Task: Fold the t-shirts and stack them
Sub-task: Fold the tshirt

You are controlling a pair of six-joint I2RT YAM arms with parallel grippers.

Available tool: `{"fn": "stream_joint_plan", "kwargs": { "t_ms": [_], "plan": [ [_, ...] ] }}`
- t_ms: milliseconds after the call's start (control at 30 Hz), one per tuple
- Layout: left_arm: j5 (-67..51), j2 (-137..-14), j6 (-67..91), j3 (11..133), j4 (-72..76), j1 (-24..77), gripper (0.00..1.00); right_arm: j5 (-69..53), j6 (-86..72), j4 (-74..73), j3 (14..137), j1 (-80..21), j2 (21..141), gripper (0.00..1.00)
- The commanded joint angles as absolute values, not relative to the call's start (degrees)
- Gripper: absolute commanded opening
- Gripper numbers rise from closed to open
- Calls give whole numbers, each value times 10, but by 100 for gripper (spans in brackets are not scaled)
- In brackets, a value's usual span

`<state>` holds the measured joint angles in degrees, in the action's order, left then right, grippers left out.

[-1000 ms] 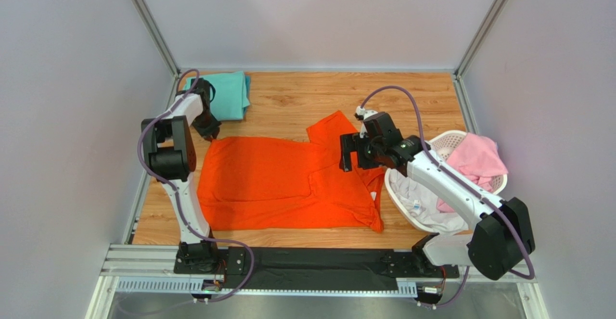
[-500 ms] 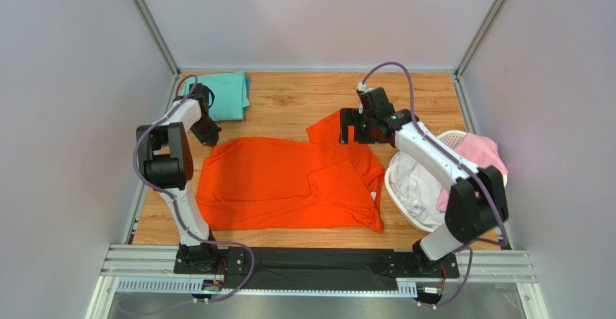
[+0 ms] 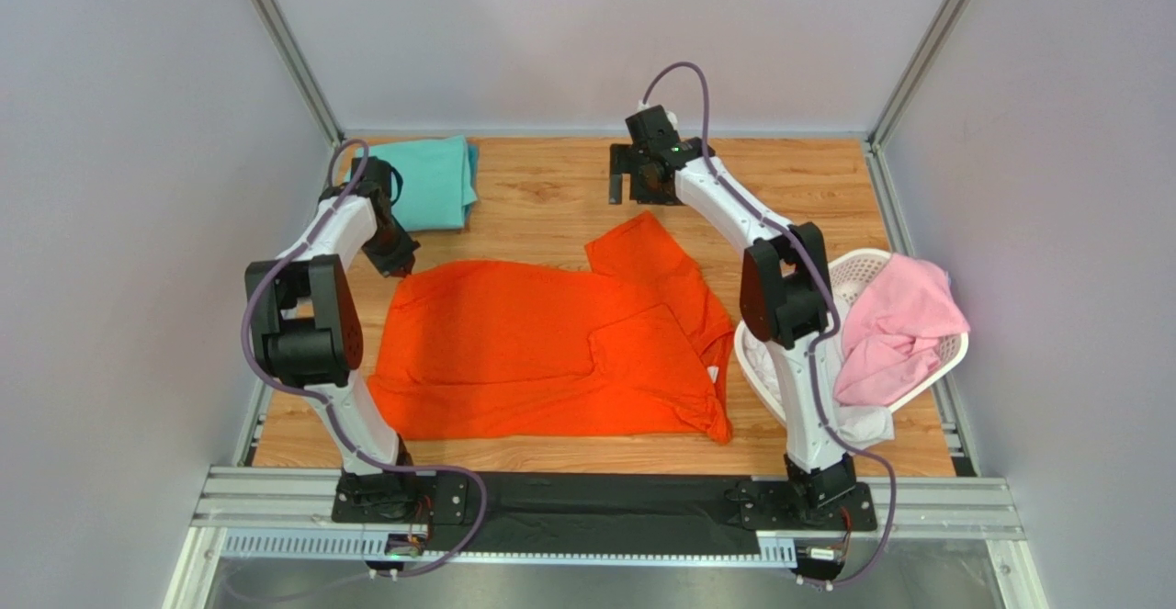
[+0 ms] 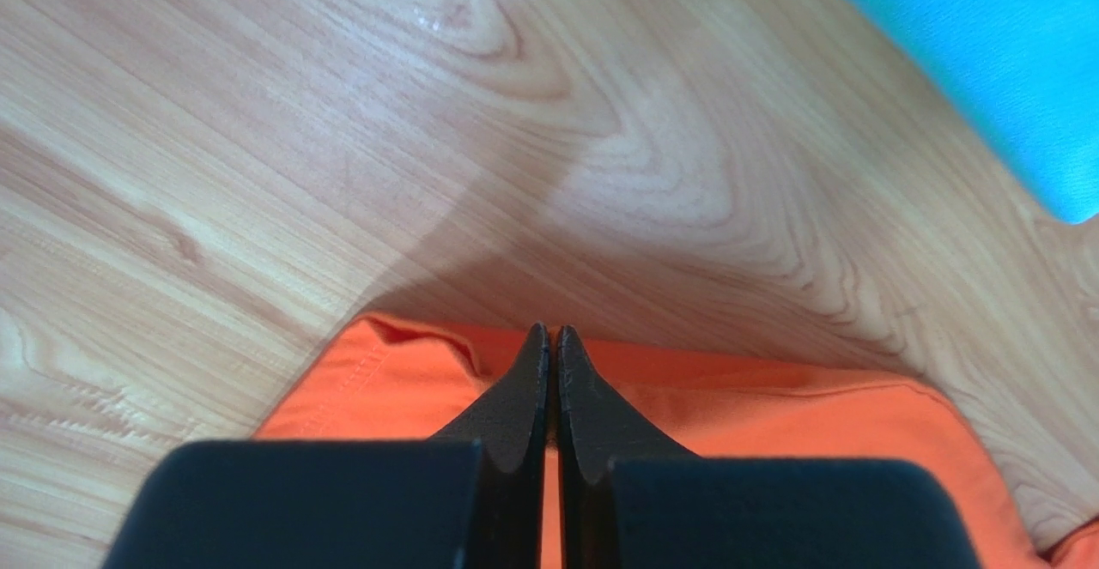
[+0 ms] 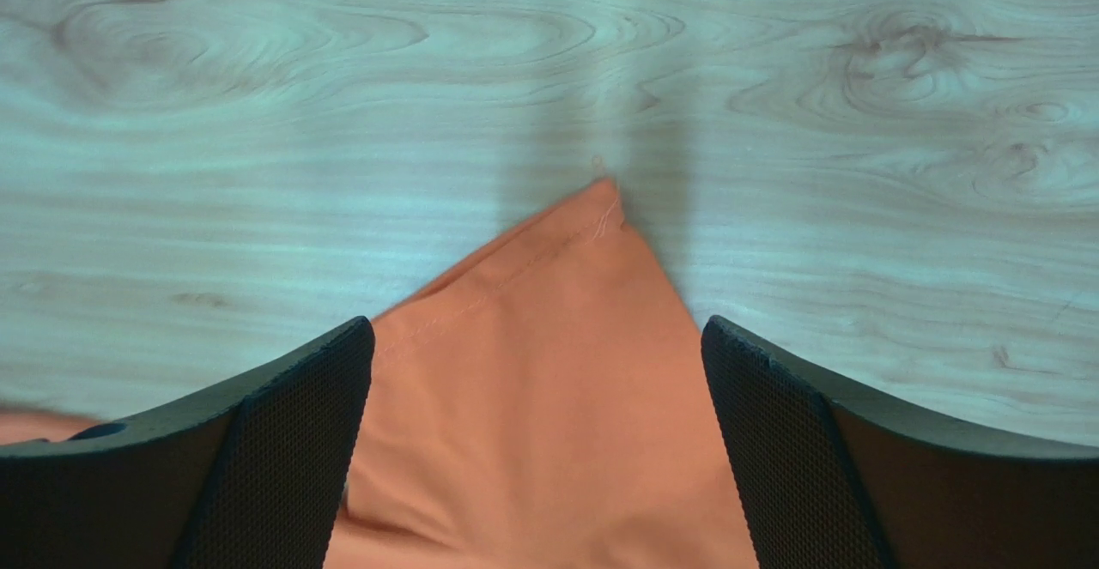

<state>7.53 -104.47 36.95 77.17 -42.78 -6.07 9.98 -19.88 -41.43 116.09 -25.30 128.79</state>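
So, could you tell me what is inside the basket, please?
A pink shirt fills the basket and drapes over its rim; white cloth shows beneath. Anything deeper is covered by them and the right arm.

From above and behind my bases, the top camera looks down on the whole tabletop (image 3: 552, 203). My left wrist camera peers close past my left pincer (image 4: 552, 337) at a corner of the orange-red t-shirt (image 4: 800, 402). The right wrist camera, equally near, faces its sleeve tip. All three share that shirt.
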Motion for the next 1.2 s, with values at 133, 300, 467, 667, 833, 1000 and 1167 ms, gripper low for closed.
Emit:
{"fn": "stream_joint_plan", "kwargs": {
  "t_ms": [133,300,467,667,833,1000,1167],
  "plan": [
    [63,-1023,354,759,-424,-61,0,149,-218,-458,1283,-243,1386,96],
    [63,-1018,353,756,-424,-61,0,148,-228,-455,1312,-239,1426,91],
    [63,-1019,353,756,-425,-61,0,141,-238,-461,1312,-238,1449,80],
    [62,-1022,354,755,-425,-61,0,134,-246,-475,1292,-240,1446,49],
    [62,-1018,356,751,-425,-61,0,132,-235,-474,1271,-241,1434,16],
    [61,-1006,357,744,-425,-61,0,118,-207,-466,1259,-243,1405,0],
    [58,-991,360,728,-424,-61,0,125,-171,-427,1173,-260,1308,0]
  ]
}}
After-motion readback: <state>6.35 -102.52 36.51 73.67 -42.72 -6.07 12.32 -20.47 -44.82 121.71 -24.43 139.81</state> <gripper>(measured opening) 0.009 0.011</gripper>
